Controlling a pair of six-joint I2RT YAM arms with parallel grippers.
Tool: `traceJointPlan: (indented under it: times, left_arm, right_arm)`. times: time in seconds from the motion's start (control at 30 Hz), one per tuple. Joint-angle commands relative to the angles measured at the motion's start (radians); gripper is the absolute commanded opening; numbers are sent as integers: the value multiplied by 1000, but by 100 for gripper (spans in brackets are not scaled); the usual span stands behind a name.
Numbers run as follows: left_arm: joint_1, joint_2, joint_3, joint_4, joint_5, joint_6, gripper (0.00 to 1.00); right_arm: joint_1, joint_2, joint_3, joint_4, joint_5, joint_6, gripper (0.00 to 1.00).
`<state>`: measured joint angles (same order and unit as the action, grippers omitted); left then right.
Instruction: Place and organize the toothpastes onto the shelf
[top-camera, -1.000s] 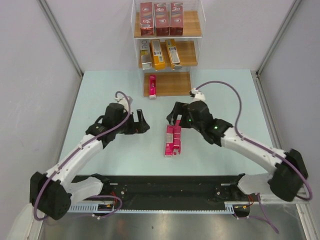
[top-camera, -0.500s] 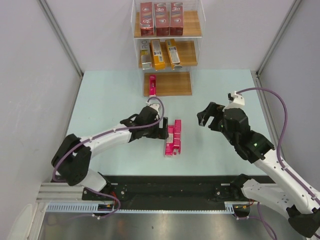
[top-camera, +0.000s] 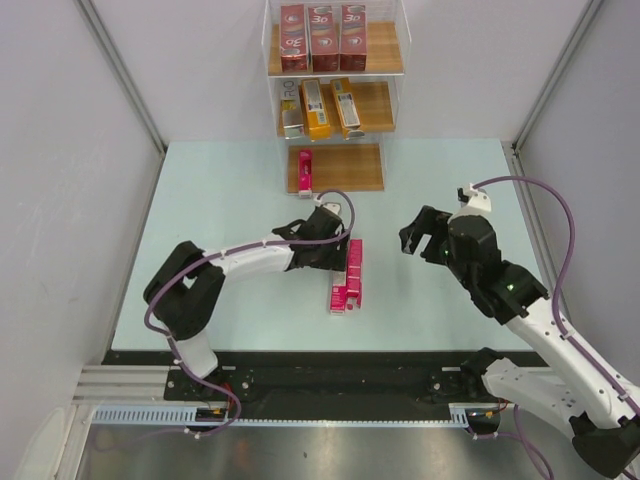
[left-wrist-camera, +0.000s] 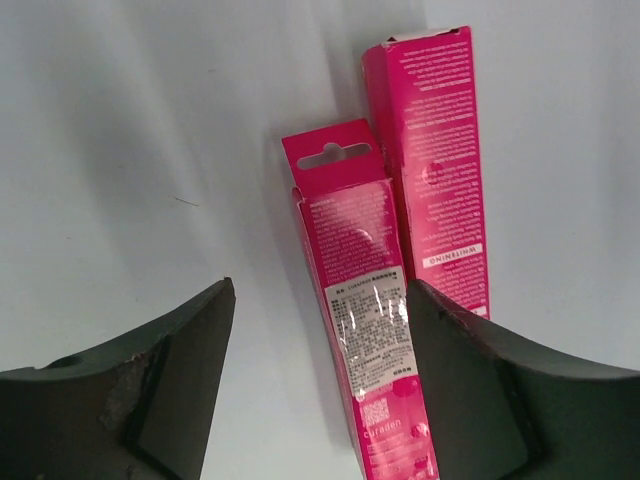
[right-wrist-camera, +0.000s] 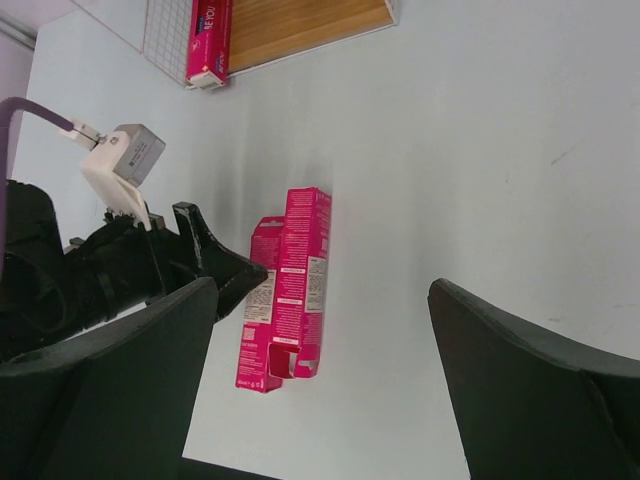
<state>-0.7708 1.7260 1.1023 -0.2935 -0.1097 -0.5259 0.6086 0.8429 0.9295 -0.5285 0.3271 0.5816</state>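
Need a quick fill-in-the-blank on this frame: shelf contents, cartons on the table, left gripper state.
1. The top tier of the shelf holds ___ dark red cartons.
2. Its bottom tier holds one ___ carton.
3. ___ pink cartons lie side by side on the table.
4. The left gripper is ___, with one of them between its fingers.
Missing words: three; pink; two; open.

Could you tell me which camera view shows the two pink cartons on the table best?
The left wrist view: the pink cartons sit close up before the open left gripper, print legible, near ends cropped. The top external view shows them small; the right wrist view shows them whole, side by side, farther off.
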Motion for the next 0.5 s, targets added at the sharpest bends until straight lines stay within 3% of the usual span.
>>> traceJointPlan:
  times: [0.0,0.47]
  left_arm:
    - [-8,52,62,-18,-39,-20,73]
    - [-35,124,96,8,-8,-14,71]
  right_arm:
    - [-26,-21,-4,-5,-14,-31,93]
    - [-53,-16,-20,-1,-51,-39,93]
